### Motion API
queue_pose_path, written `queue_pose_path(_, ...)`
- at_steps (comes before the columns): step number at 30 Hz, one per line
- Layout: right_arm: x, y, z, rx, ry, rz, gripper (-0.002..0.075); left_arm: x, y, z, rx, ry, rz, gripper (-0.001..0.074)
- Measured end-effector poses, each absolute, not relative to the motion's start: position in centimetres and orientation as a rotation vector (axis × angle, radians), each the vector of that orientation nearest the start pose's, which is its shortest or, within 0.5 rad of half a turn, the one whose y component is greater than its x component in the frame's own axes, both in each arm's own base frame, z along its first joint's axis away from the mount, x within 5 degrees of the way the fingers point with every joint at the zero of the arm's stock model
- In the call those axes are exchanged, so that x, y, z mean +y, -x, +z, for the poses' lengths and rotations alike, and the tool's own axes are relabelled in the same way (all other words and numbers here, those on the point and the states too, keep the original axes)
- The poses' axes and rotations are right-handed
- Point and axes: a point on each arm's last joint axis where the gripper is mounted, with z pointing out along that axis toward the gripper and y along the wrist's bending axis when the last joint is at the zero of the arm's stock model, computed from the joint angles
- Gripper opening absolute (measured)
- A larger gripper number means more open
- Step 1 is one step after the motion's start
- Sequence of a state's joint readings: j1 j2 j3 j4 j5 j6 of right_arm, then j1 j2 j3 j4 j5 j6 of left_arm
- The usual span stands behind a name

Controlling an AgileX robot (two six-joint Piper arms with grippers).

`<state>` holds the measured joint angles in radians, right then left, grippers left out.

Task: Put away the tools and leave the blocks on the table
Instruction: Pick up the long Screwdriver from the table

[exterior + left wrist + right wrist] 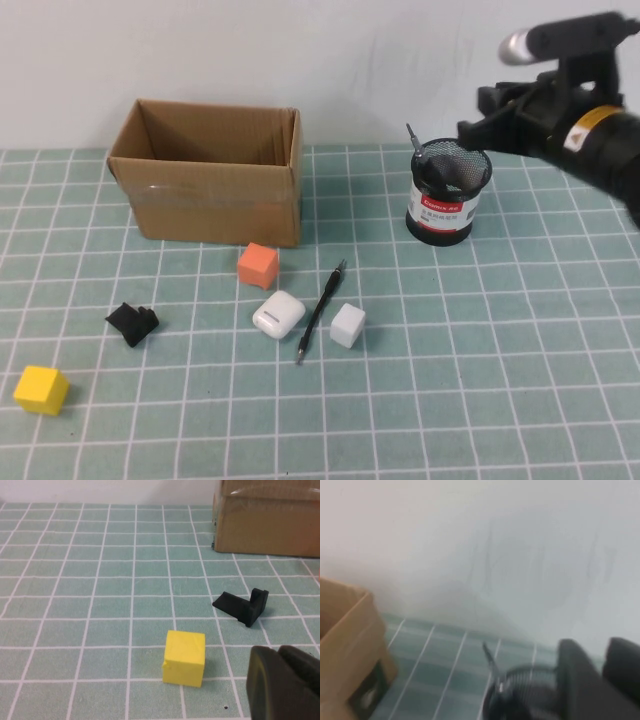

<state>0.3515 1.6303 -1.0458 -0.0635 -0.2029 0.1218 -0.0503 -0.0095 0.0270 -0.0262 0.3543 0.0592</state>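
Note:
A black screwdriver [320, 311] lies on the mat between a white case [278, 314] and a white block [348, 325]. An orange block [258, 265] sits in front of the cardboard box [210, 185]. A black angled piece [132, 323] and a yellow block [41, 389] lie at the front left. A black mesh holder [447, 190] has a tool [413, 140] standing in it. My right gripper [482, 118] is nearly shut and empty just behind the holder's rim; the holder [520, 695] shows below it in the right wrist view. My left gripper [277, 652] is shut and empty near the yellow block [184, 658].
The open cardboard box stands at the back left, also in the left wrist view [267, 517] and the right wrist view [347, 650]. The black angled piece [242, 606] lies between the box and the yellow block. The green grid mat [520, 380] covers the table.

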Motion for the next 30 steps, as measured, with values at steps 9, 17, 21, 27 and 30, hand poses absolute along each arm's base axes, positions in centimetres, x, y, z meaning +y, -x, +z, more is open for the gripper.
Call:
queue_pose_path(9,15.6,-31.8,30.2,2.398,0.373,0.277,-0.0004,-0.4,-5.3,17.3,1.853,-0.085,-0.019,-0.0002)
queue_pose_path(17,24.2,-31.7,27.1,2.570,0.574,0.328,0.0001,-0.4,-5.3,17.3,1.853,-0.085,-0.019,-0.0002)
queue_pose_path(21,26.3,-33.8,24.6,2.629,0.510,0.330,0.0095,-0.4,-5.3,17.3,1.853,-0.085,-0.019,-0.0002)
queue_pose_path(27,28.3,-36.7,20.7,2.720,0.271,0.308,0.0274,-0.4,-5.3,17.3,1.853,-0.085,-0.019,-0.0003)
queue_pose_path(30,29.0,-37.8,19.2,2.741,0.180,0.304,0.0293,-0.4,-5.3,17.3,1.853,-0.085,-0.019,-0.0003)
